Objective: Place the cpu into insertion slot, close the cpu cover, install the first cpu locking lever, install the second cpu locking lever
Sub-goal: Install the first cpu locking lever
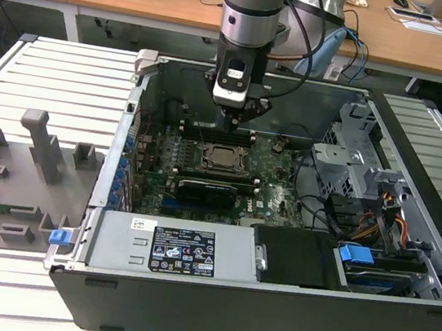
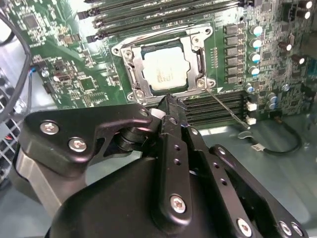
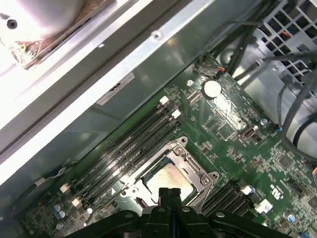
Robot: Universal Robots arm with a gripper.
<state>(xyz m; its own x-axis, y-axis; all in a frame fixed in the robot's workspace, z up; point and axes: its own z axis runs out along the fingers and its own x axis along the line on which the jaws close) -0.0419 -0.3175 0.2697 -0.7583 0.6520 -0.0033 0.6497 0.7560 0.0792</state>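
The cpu lies flat in the insertion slot on the green motherboard, silvery top facing up. The cpu cover is down around it as a metal frame. One thin locking lever sticks out from a socket corner across the memory slots. Another wire lever runs along the frame's edge. My gripper hovers just above the socket's edge, fingers pressed together with nothing between them. In the exterior view the gripper hangs over the cpu. The first wrist view shows the fingertips over the cpu.
The open computer case surrounds the board. A long black card lies in front of the socket, memory slots flank it. The labelled power supply lies along the case's near side; the drive cage and cables fill the exterior view's right. A grey fixture tray sits left.
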